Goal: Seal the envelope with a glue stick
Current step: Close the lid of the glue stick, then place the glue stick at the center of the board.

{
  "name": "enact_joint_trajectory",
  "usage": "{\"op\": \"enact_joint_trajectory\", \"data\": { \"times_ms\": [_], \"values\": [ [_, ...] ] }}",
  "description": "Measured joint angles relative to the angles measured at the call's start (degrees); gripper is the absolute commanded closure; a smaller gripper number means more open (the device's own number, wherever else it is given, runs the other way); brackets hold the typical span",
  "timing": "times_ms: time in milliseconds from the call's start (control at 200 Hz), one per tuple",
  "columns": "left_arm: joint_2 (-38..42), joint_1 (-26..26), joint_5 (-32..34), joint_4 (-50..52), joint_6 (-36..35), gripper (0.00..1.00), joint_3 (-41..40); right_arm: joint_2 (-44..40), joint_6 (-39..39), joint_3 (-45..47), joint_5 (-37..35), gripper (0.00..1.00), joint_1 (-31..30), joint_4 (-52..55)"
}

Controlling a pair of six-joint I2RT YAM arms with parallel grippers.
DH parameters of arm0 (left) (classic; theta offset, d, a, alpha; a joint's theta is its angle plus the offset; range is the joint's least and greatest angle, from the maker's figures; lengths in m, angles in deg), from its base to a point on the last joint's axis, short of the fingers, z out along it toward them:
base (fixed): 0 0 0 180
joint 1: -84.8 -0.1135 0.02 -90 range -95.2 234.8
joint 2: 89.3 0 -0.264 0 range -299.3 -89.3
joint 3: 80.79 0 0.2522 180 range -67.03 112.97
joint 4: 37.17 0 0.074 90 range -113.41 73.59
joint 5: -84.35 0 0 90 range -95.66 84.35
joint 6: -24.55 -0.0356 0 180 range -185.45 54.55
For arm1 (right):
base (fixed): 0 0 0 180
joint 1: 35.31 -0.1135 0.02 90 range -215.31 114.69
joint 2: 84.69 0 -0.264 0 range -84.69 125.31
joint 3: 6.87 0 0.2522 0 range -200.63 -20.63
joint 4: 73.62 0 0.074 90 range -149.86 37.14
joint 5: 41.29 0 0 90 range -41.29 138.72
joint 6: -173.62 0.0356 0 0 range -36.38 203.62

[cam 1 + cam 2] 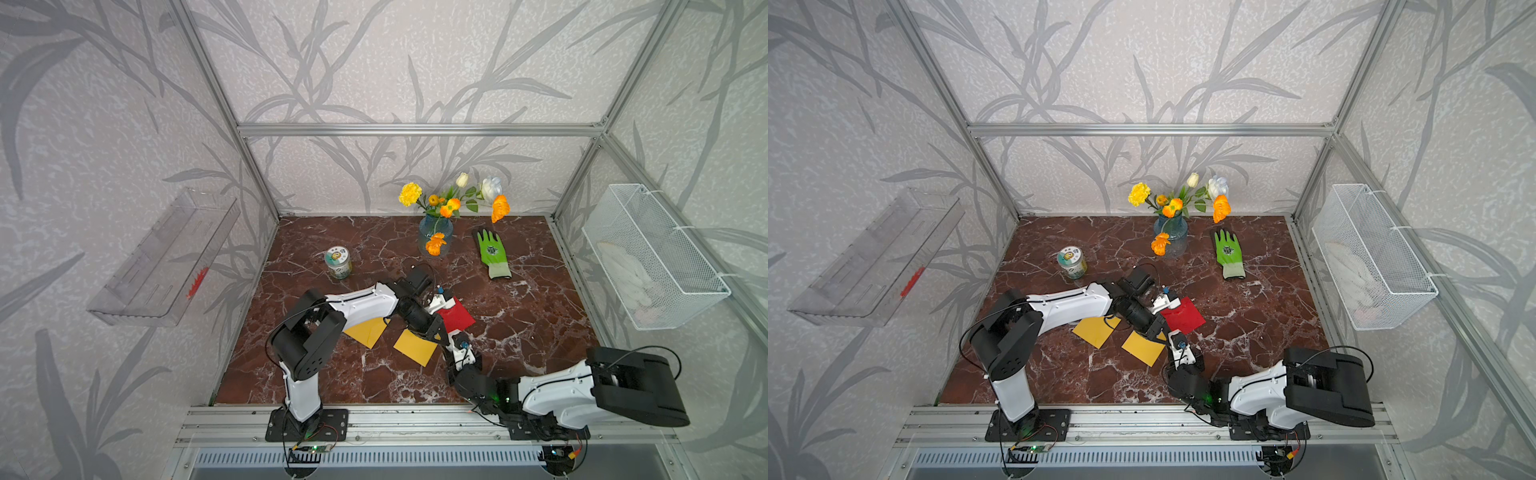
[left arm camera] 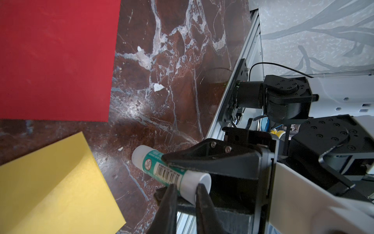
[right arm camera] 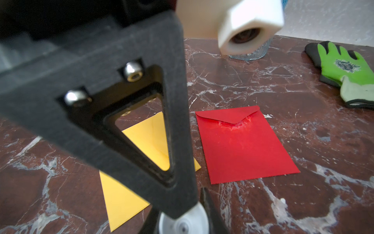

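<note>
Alignment matters: my right gripper (image 2: 162, 175) clamps the glue stick (image 2: 148, 163), my left gripper (image 2: 186, 187) pinches its white end, so I'd pull straight.

The left arm (image 1: 357, 305) rises from its base, then stretches forward with the forearm nearly level and the wrist angled down. The right arm (image 1: 552, 386) folds back on itself, its wrist pointing toward the left one. The two grippers meet. The right gripper (image 3: 182, 221) is clamped on the glue stick (image 2: 150, 162), and the left gripper (image 2: 185, 189) pinches the stick's white end.
</note>
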Motion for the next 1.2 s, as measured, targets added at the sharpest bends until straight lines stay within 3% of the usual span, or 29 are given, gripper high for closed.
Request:
{"op": "enact_joint_trajectory", "data": {
  "times_ms": [260, 530, 650, 795, 890, 1045, 1120, 1200],
  "values": [
    [-0.15, 0.66, 2.49, 3.76, -0.24, 0.70, 3.17, -5.88, 2.89, 0.44, 1.68, 1.00, -0.17, 6.10],
    [-0.46, -1.25, 5.20, 8.59, 2.84, 0.54, 3.96, -23.37, 5.05, 6.10, 2.54, 1.00, -0.46, 17.66],
    [1.97, -3.72, 3.52, 5.42, 6.80, 0.44, 3.50, -31.34, 5.51, 7.87, 1.90, 1.00, -0.31, 23.50],
    [7.98, -7.63, 1.53, -0.66, 12.11, 0.42, 1.55, -42.25, 5.68, 9.22, 1.86, 1.00, 1.55, 31.32],
    [10.27, -10.56, 1.57, -4.79, 15.19, 0.41, -0.57, -52.02, 6.43, 8.28, 5.46, 1.00, 7.41, 39.30],
    [10.80, -14.95, 3.17, -10.05, 19.80, 0.40, -5.99, -64.32, 9.11, 1.75, 14.25, 1.00, 23.43, 55.54],
    [10.80, -16.59, 4.42, -10.91, 21.18, 0.40, -7.50, -63.54, 10.05, -3.26, 19.54, 1.00, 31.58, 62.12],
    [10.80, -17.49, 5.27, -11.61, 21.88, 0.39, -7.67, -56.08, 10.32, -9.38, 26.34, 1.00, 40.15, 67.30]
  ]
}}
